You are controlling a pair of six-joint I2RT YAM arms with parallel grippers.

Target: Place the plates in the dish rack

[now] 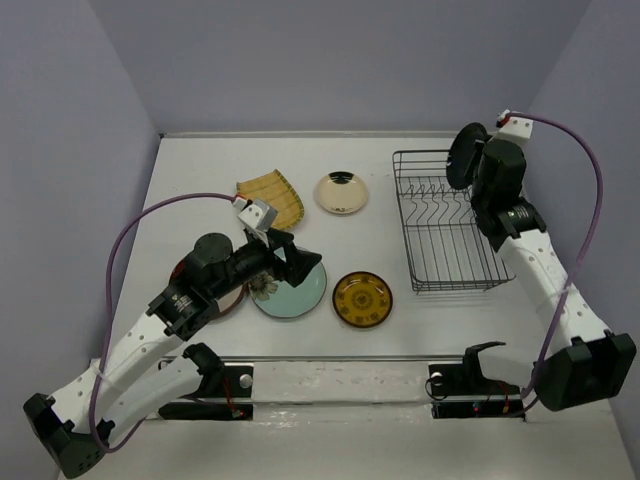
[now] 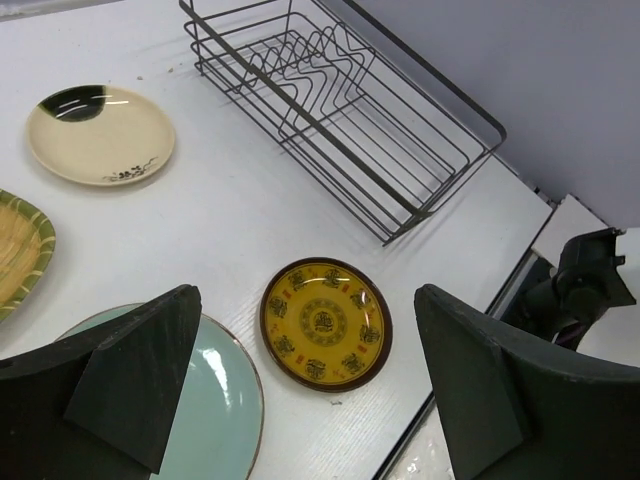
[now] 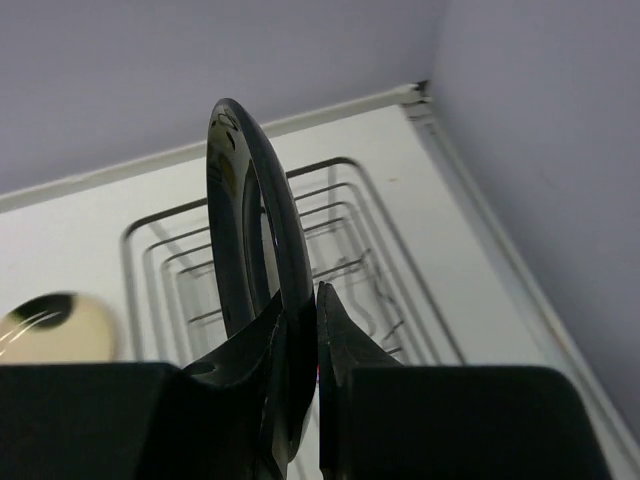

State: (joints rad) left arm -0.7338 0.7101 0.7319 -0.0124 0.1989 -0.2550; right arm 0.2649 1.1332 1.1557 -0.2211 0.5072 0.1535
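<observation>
Aloft, right arm [image 1: 535, 255] outstretched, black plate [image 3: 243, 235] upright

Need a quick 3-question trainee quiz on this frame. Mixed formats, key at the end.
1. True or false: the left hand is shut on the teal plate.
2. Which plate does the right hand grip? A yellow plate, B black plate, C cream plate.
3. Name the plate lying between the teal plate and the rack.
Key: 1 false, it is open above it. 2 B. 3 the ochre plate.
</observation>
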